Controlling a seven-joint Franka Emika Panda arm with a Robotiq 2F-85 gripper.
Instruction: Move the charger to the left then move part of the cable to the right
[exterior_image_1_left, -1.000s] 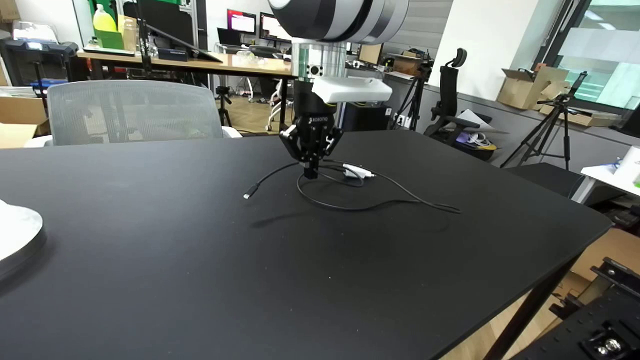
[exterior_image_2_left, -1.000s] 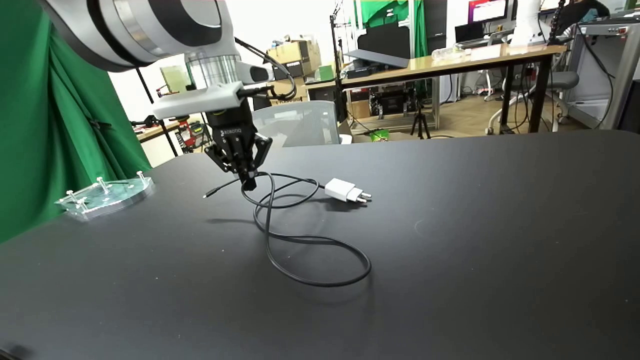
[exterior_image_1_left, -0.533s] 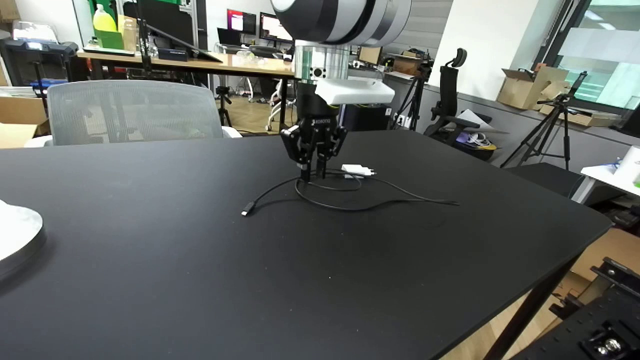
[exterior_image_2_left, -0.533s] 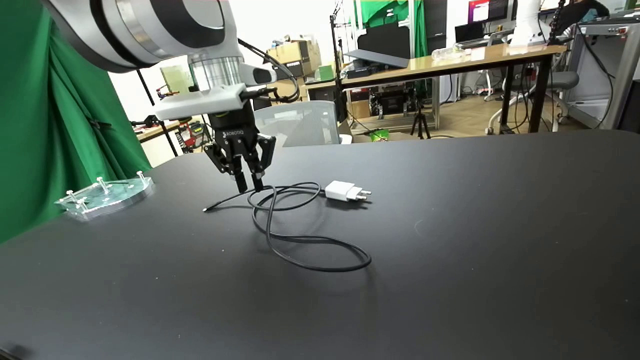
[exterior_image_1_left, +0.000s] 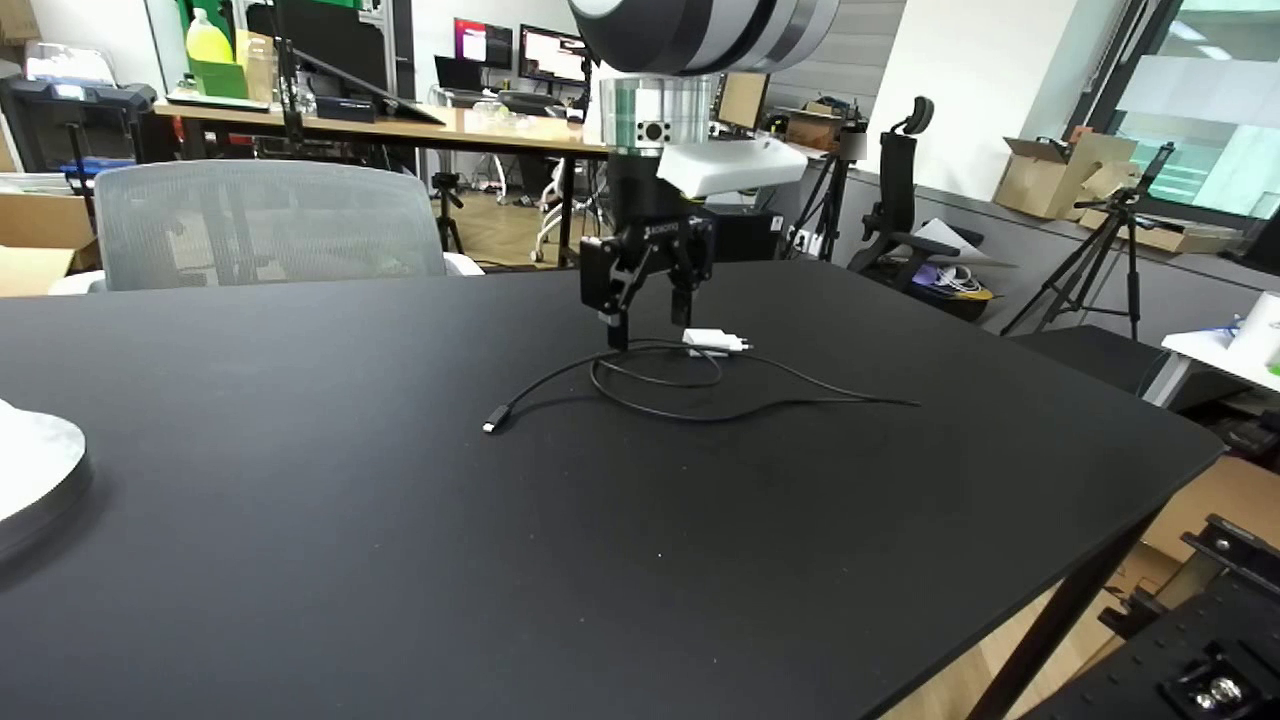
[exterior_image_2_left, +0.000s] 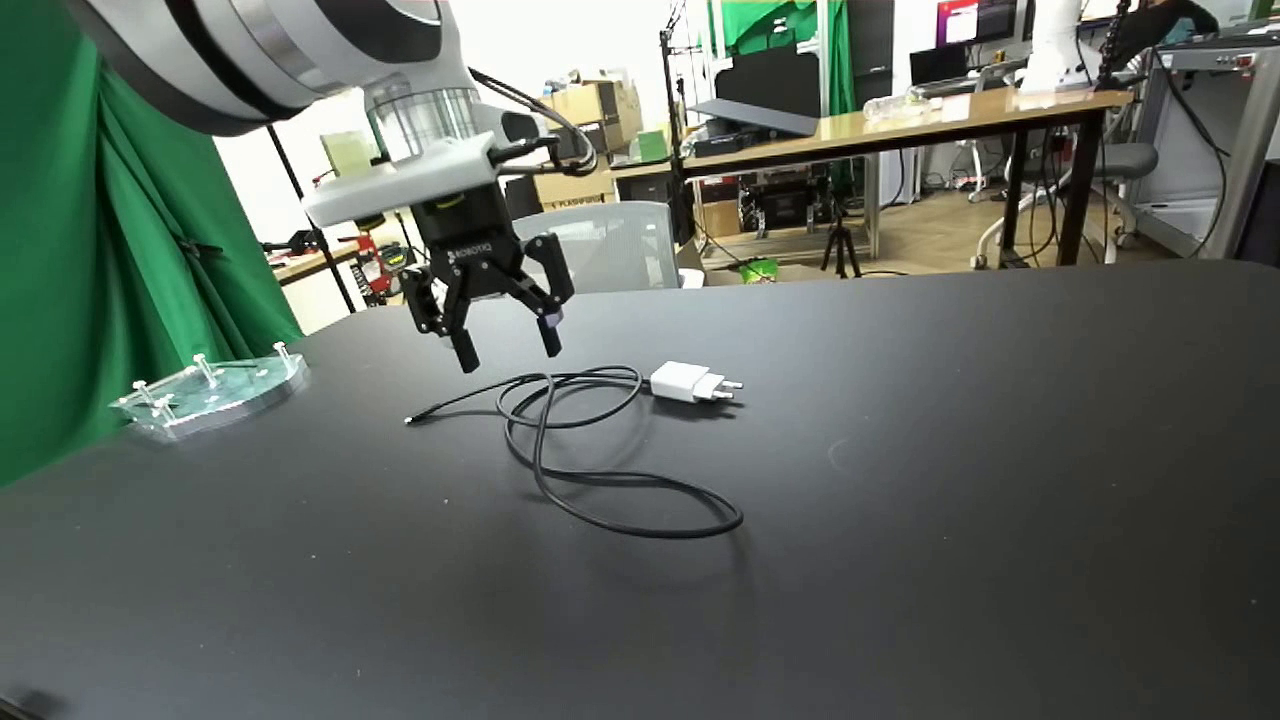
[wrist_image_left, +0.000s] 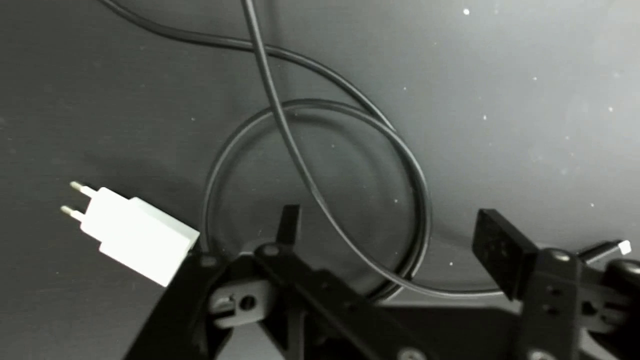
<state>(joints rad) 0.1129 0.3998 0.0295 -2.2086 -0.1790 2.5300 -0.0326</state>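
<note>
The charger (exterior_image_2_left: 685, 382), a white block with two prongs, lies on the dark table in both exterior views. In the wrist view the charger (wrist_image_left: 142, 235) is at the left, outside the jaws. Joined to it, the black cable (exterior_image_2_left: 670, 535) lies in loops, its small plug tip (exterior_image_1_left: 497, 420) at the far end from the charger. My gripper (exterior_image_2_left: 508, 348) hangs over the cable beside the charger, fingers spread wide. In the wrist view, strands of the cable (wrist_image_left: 300, 162) pass below the gap of the gripper (wrist_image_left: 390, 230), and nothing is gripped. Its finger hides part of the tip end.
A clear plate with upright pegs (exterior_image_2_left: 215, 395) sits near the green curtain (exterior_image_2_left: 150, 250). A white round-edged object (exterior_image_1_left: 35, 470) stands at the table's side in an exterior view. Behind the far table edge is a grey mesh chair (exterior_image_1_left: 270, 225).
The gripper was shut on a raised part of the cable; it has opened and let go. The cable and its tip have dropped onto the table, and the gripper has risen and tilted.
</note>
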